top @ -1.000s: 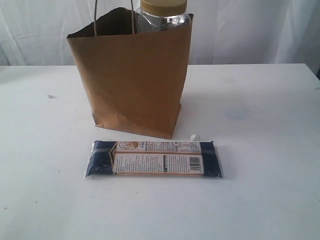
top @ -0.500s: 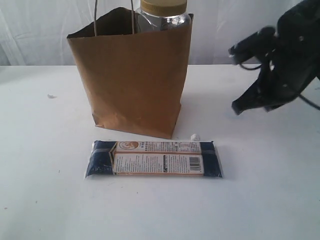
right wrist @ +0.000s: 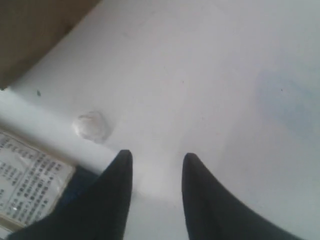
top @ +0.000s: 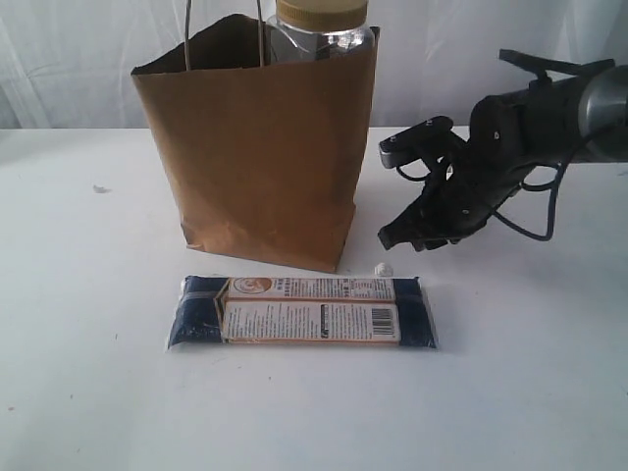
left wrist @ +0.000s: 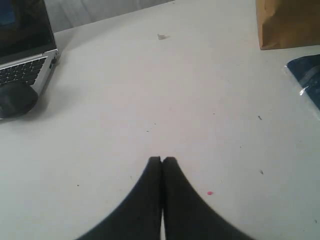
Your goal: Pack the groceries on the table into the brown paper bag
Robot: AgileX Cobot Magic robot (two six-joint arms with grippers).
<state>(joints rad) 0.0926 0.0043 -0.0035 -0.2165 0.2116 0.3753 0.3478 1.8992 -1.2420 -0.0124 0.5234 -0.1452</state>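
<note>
Left gripper (left wrist: pixel 162 160) is clenched on nothing, over bare table (top: pixel 530 373). We see the brown paper bag (top: pixel 260 157) upright toward the far edge, yellow-lidded jar (top: pixel 319 25) poking out. Navy-orange packet (top: pixel 299 311) lies flat just in front, nearer the near edge. Right gripper (right wrist: pixel 155 157) has jaws parted and empty, beside the bag's right base corner.

1. Brown paper bag (top: pixel 260 157): plain kraft brown.
2. Jar (top: pixel 319 41): clear, with a mustard-yellow lid.
3. Long packet (top: pixel 299 311): navy, white label edged orange, black print and barcode.
4. Desk (top: pixel 510 392): white, faint dark specks.
5. Left pincer (left wrist: pixel 161 159) and right pincer (right wrist: pixel 157 155): black.
</note>
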